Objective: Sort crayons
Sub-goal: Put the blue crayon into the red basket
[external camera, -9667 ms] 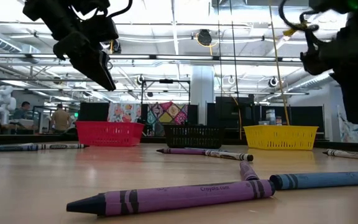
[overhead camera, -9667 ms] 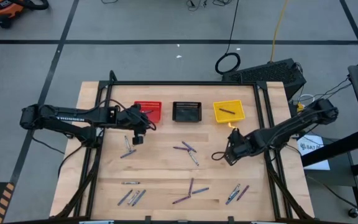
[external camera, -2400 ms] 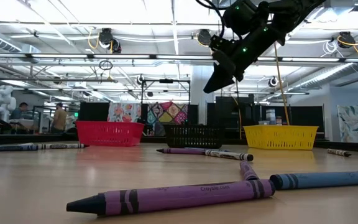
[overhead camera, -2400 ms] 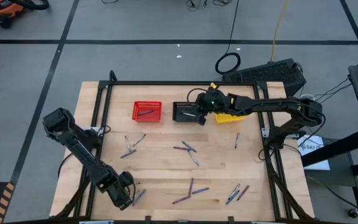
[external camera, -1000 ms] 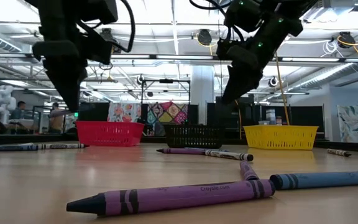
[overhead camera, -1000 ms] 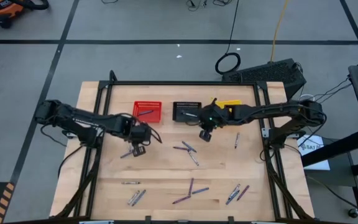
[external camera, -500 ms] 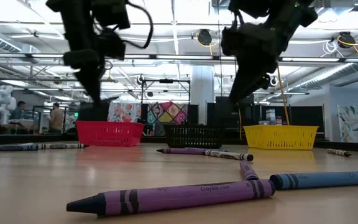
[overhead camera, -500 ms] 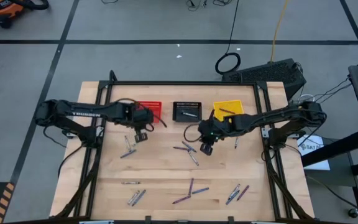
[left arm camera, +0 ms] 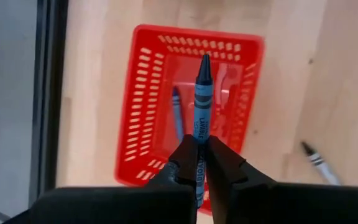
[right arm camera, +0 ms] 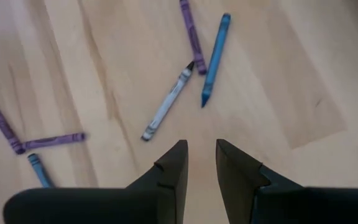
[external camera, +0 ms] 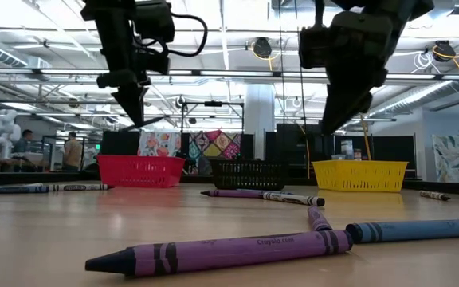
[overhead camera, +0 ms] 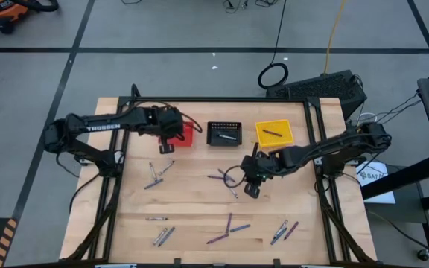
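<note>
Wooden table (overhead camera: 199, 205), slim paper-wrapped crayons (overhead camera: 228, 179)

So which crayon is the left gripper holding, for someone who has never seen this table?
Find the red basket at the table's far left. The left gripper hangs right over it, shut on a blue crayon that points tip first at the basket. It is the only crayon off the table.

Counter (overhead camera: 199, 201): pale wood grain. Three slotted lattice baskets: red basket (left arm camera: 191, 112), black basket (overhead camera: 224, 134) beside it, yellow basket (overhead camera: 273, 133) beyond. Blue crayon (left arm camera: 201, 106), black-printed label, over the red basket; another blue crayon (left arm camera: 176, 115) inside. In front of the black basket lie purple crayon (right arm camera: 192, 36), blue one (right arm camera: 214, 59), grey-white crayon (right arm camera: 166, 103).
</note>
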Controlling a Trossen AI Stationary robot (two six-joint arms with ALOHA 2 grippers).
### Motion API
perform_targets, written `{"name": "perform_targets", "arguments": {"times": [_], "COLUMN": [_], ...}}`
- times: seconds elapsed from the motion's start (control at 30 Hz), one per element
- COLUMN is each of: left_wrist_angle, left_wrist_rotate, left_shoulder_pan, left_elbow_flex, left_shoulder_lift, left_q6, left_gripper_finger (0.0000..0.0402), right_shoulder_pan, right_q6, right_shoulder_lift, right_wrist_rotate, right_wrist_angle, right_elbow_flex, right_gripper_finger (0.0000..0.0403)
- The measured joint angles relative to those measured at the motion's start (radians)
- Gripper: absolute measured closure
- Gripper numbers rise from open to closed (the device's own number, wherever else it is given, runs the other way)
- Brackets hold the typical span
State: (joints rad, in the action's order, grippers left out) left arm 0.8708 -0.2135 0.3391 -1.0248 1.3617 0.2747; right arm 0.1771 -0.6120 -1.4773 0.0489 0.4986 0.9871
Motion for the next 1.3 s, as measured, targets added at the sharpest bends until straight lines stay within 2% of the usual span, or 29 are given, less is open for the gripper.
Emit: {"name": "perform_targets", "arguments": {"times": [0.23,0.73,1.1,1.3], "left_wrist_angle": [-0.034,-0.054,-0.106,-0.112], "left_wrist_rotate": [0.075,0.080,0.087,0.087], "left_shoulder_pan": [0.082,0.165,0.165,0.165], "left_elbow_flex": [0.000,0.000,0.001,0.001], "left_shoulder_lift": [0.000,0.001,0.189,0.252], "left_q6": [0.084,0.160,0.157,0.153], "left_gripper_finger": [0.0393,0.0393,0.0393,0.0391], "right_shoulder_pan": [0.057,0.179,0.199,0.198], "right_q6": [-0.151,-0.391,-0.398,-0.396], "right_shoulder_lift": [0.000,0.000,0.000,0.000], "right_wrist_rotate": [0.000,0.005,0.006,0.006], "right_wrist_angle": [0.050,0.219,0.218,0.218], "right_elbow_flex": [0.000,0.000,0.000,0.000], "right_gripper_finger": [0.0332,0.0332,0.0332,0.0332]}}
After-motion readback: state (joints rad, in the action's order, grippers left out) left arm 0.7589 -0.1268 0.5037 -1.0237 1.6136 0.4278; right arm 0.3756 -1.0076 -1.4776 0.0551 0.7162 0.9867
